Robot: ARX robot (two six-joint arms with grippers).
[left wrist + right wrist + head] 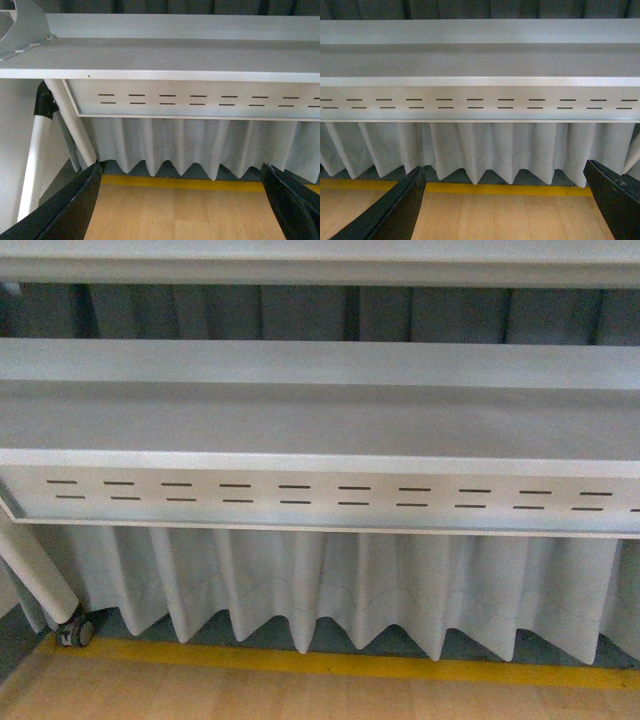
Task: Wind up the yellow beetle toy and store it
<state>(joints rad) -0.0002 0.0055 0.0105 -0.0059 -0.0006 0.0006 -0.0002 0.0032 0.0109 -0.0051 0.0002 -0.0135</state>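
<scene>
Found no yellow beetle toy in any view, not on the visible stretch of grey table [300, 420] nor on the wooden floor [300, 695]. Held left gripper [181, 169] and right gripper [505, 167] wide apart, empty, low before the pleated curtain [300, 580]. Risked a blind reach: could have clipped the table edge or closed on nothing.

Open tabletop [300, 420] ahead (slotted apron [320, 495] below)

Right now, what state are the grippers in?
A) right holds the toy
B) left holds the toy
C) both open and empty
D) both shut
C: in their wrist views, the left gripper and the right gripper are each spread wide, with nothing held between them.
</scene>
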